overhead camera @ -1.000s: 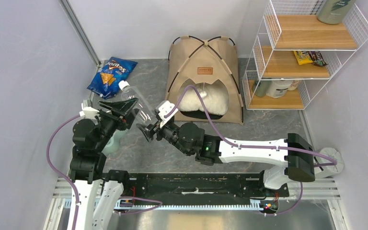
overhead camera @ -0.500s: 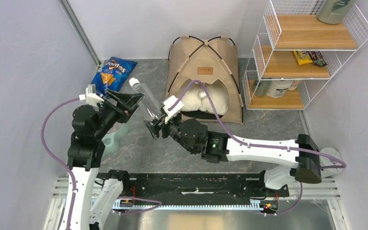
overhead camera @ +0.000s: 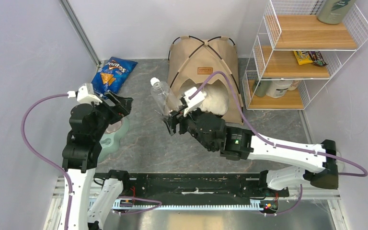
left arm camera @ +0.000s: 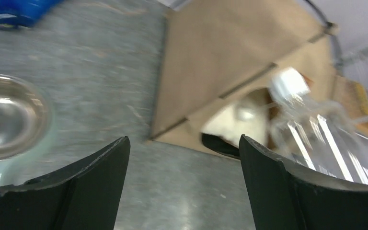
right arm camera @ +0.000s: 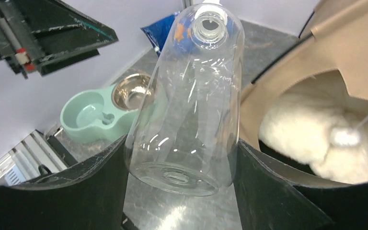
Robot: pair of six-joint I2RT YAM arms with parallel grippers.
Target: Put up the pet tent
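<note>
From above, the pet tent (overhead camera: 203,57) stood at the back of the table (overhead camera: 143,79), beside the wire shelf (overhead camera: 297,31). Left wrist: the left gripper (left arm camera: 183,143) gaped, empty. Right wrist: the right gripper (right arm camera: 182,143) clamped a clear bottle (right arm camera: 191,96)

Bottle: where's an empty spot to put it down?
Bare tabletop lies between the chip bag and the tent, and in front of the rack, beside the tent. Right of the bowl and at the tent's front it is bare too.
</note>
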